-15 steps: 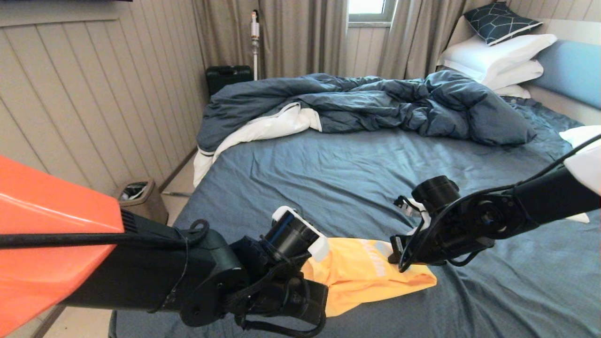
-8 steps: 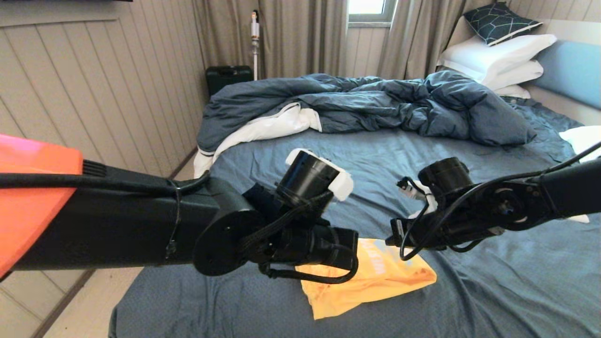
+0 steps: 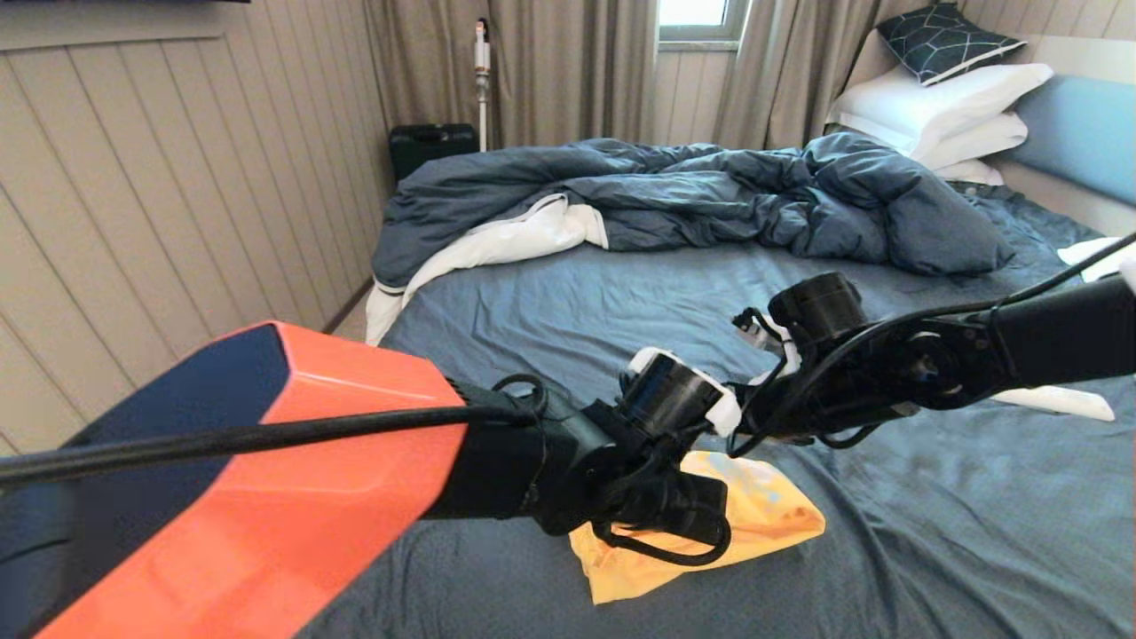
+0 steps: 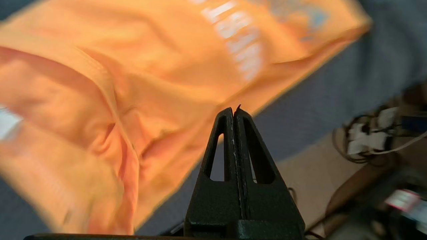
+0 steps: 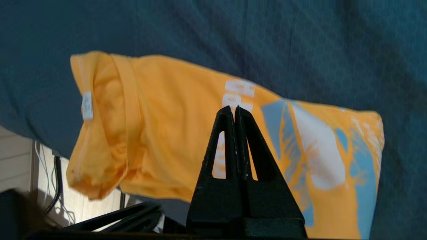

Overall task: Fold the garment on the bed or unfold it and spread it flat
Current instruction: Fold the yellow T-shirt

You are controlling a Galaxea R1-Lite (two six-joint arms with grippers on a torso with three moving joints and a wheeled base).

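Above the folded yellow printed T-shirt on the blue-sheeted bed, both pincers, left and right, were held pressed together, empty.

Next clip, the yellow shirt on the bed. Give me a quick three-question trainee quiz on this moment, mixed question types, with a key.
1. True or false: the left gripper is clamped on the garment.
2. Where does the garment lie? A) spread flat across the duvet B) folded into a compact bundle near the bed's front edge C) on the pillows
3. Fill in: the right gripper hangs above the garment with its fingers ____.

Key: 1 false, its fingers are shut on nothing. 2 B. 3 shut.
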